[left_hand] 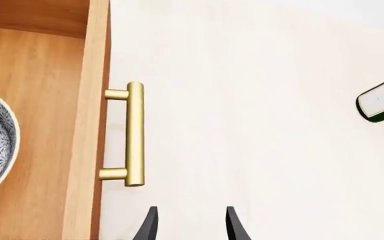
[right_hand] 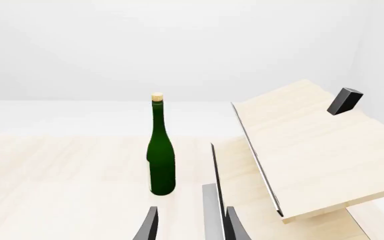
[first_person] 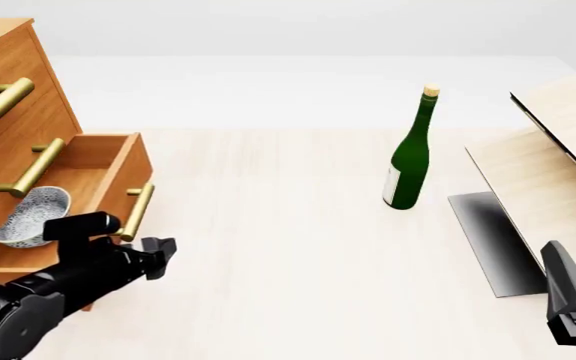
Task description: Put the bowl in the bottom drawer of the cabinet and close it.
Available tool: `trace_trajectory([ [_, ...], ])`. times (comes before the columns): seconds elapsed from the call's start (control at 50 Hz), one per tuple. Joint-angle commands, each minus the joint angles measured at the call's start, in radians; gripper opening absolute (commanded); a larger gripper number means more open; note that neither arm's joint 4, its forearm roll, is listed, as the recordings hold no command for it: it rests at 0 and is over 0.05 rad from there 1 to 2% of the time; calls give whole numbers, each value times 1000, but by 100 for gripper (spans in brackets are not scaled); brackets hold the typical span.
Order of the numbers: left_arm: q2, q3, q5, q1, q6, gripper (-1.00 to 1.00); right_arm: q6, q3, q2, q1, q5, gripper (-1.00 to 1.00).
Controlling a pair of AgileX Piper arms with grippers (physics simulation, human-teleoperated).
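Front view: the bowl (first_person: 30, 216) sits inside the open bottom drawer (first_person: 93, 176) at lower left. My left gripper (first_person: 156, 255), jaws parted and empty, hangs just right of the brass handle (first_person: 136, 212). Rigid, likely smooth-sliding drawer: push the front panel. My right gripper (right_hand: 190, 225) stands open, empty.
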Motion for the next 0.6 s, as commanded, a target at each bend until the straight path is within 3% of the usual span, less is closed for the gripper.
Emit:
trace_trajectory([
  [0.02,7,4,4,55,36,100,0,0,0,0,0,100],
  [0.6,20,11,-2,206,127,100,0,0,0,0,0,100],
])
